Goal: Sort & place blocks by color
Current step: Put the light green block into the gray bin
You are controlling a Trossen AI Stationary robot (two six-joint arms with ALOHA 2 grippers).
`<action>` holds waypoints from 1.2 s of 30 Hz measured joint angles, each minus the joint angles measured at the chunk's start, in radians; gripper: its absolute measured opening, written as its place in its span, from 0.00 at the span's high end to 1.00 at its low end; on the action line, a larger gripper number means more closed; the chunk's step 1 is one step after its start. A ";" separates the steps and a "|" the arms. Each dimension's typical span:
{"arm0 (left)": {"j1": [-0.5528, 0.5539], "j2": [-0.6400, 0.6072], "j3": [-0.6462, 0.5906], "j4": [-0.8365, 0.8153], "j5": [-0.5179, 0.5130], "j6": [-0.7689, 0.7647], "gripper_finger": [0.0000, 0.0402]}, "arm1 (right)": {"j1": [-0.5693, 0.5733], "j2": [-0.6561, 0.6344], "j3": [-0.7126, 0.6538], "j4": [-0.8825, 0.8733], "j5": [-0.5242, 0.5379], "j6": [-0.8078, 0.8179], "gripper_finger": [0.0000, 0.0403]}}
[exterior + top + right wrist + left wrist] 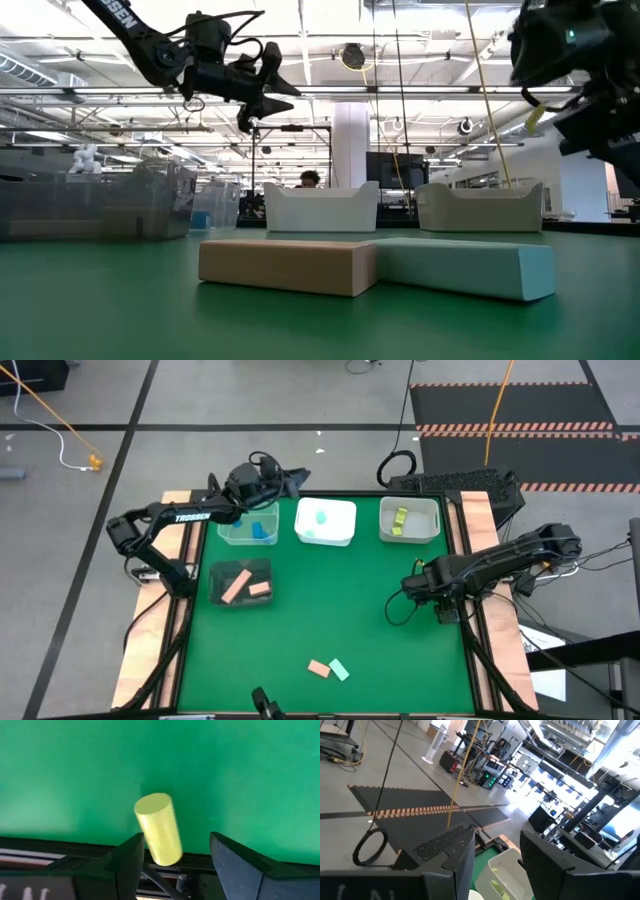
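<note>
Nearest the front edge of the green surface (330, 610), at about six o'clock, a salmon block (318, 668) and a mint block (339, 670) lay touching side by side, not yet sorted.

At about three o'clock, low over the surface near its right edge, the right end effector (175, 852) stood wide, its fingers straddling a yellow-green cylinder (159, 827) that lay on its side, with a clear gap on one side only, so nothing was gripped yet. That pickup looked like the step in hand. Done well, the fingers should settle level with the cylinder's middle and close across its round flanks, squarely, since a round piece could roll or squirt out if pinched off-centre. Its home was probably the far right bin (410, 518) at one o'clock, which already held yellow-green pieces.

At nine o'clock a clear bin (240, 582) held salmon pieces. Farthest off, at eleven o'clock, the left end effector (496, 857) hovered above the bin with blue blocks (262, 528), fingers apart and empty; the middle bin (326, 522) held mint.
</note>
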 joint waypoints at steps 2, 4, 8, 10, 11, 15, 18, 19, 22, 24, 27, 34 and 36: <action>-0.006 0.000 0.000 0.000 0.000 0.000 0.61 | 0.000 0.009 -0.021 0.012 -0.015 -0.001 0.47; -0.011 0.000 0.000 0.000 0.000 0.001 0.61 | 0.000 0.011 -0.047 0.032 -0.053 -0.009 0.47; -0.014 0.000 0.000 0.000 0.000 0.002 0.61 | 0.002 0.021 -0.068 0.052 -0.092 -0.012 0.47; -0.014 0.000 0.000 -0.002 0.000 0.002 0.61 | 0.002 0.028 -0.067 0.061 -0.092 -0.012 0.47; -0.014 0.000 0.000 -0.002 0.000 0.003 0.61 | 0.002 0.032 -0.067 0.064 -0.087 -0.012 0.47; -0.014 0.000 0.000 -0.002 0.000 0.003 0.61 | 0.002 0.064 -0.067 0.069 -0.077 -0.003 0.47; -0.014 0.000 0.000 -0.002 0.000 0.003 0.61 | 0.002 0.111 -0.067 0.072 -0.077 -0.003 0.47; -0.014 0.000 0.000 -0.002 0.000 0.004 0.61 | 0.002 0.130 -0.067 0.073 -0.077 -0.003 0.47; -0.014 0.000 0.000 -0.003 0.000 0.004 0.61 | 0.002 0.187 -0.067 0.075 -0.077 -0.003 0.47; -0.014 0.000 0.000 -0.003 0.000 0.009 0.61 | 0.002 0.221 -0.067 0.082 -0.077 -0.003 0.47; -0.014 0.000 0.000 -0.003 0.000 0.027 0.61 | 0.002 0.256 -0.067 0.099 -0.074 0.004 0.48; -0.014 0.000 0.000 -0.007 0.000 0.060 0.61 | 0.002 0.267 -0.066 0.125 -0.068 0.008 0.66; -0.014 0.000 0.000 -0.007 0.000 0.059 0.61 | 0.002 0.266 -0.065 0.125 -0.071 0.007 0.72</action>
